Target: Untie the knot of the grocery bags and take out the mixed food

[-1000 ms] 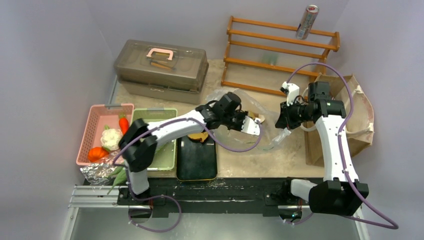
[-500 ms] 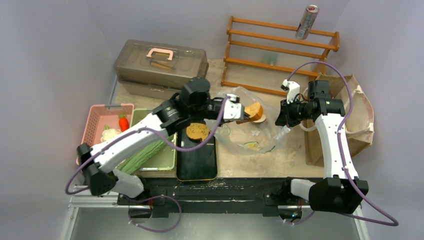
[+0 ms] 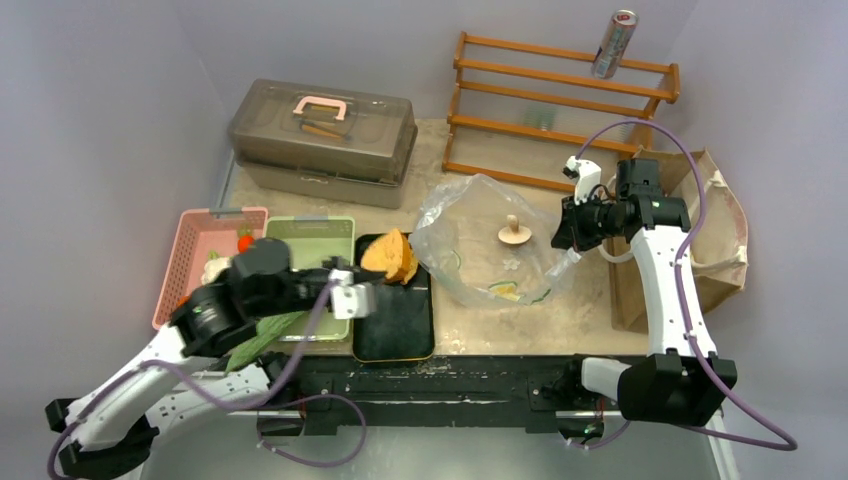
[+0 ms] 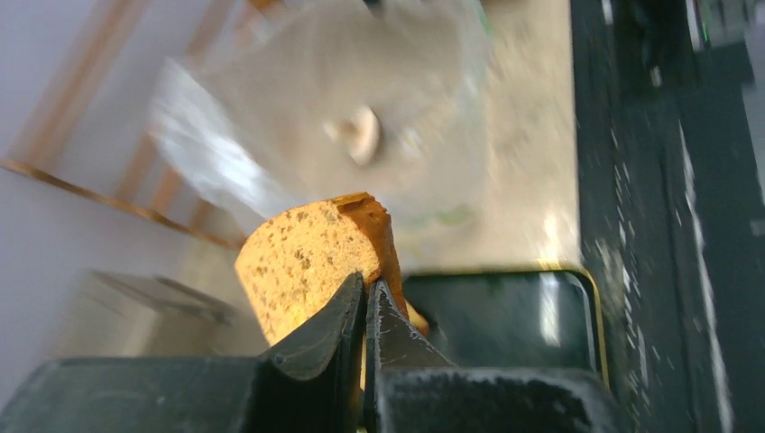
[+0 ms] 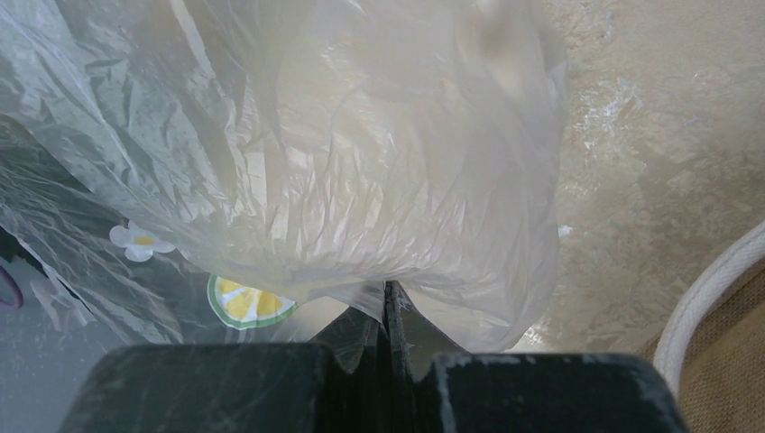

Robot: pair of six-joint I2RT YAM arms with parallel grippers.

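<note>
Jaws of the left gripper [image 4: 365,290] are pressing together on a toast slice [image 4: 311,262], holding it on edge over the far end of the tray [image 3: 395,325]. Jaws of the right gripper [image 5: 386,302] are pinching shut on the right edge of the plastic bag [image 3: 470,225]. A mushroom [image 3: 514,233] is lying inside that bag. The paper bag [image 3: 720,235] is standing upright, partly under the right arm.
</note>
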